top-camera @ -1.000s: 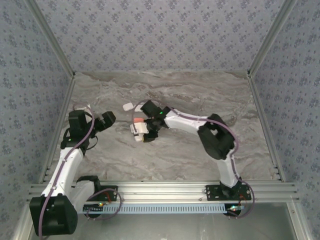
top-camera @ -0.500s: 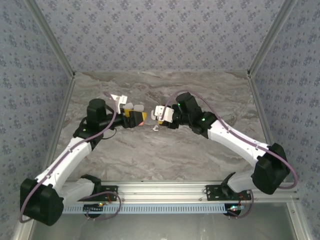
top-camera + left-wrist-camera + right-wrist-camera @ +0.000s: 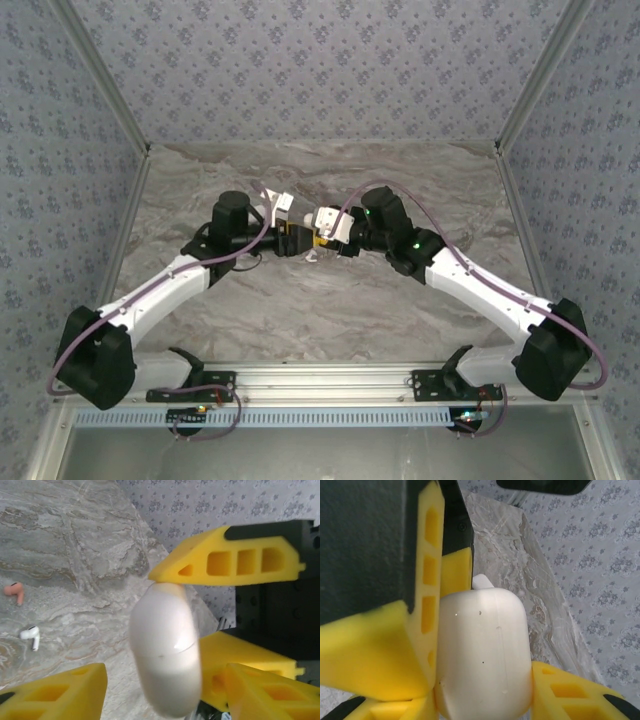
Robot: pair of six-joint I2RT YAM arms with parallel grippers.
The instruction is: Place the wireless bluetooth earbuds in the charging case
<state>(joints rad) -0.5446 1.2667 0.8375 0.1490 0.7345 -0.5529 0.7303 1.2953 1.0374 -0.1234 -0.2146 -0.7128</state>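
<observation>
- The right gripper (image 3: 480,675) is closed on the white charging case (image 3: 485,630), with its fingers against both sides.
- The left gripper (image 3: 127,630) is partly open and closing. Neither of its fingers touches the case yet.
- A red earbud (image 3: 15,592) and a white earbud (image 3: 31,636) lie on the table (image 3: 75,540), well apart from the case.

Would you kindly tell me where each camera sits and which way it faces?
Top external: above and behind the bases, looking down at the marbled table; both arms show, left gripper and right gripper meeting mid-table.
Left wrist: on the left arm, facing past its yellow jaws at the white charging case; a pink earbud and a white earbud lie beyond.
Right wrist: on the right arm, facing past its jaws at that case.
Both wrist views share the case.
</observation>
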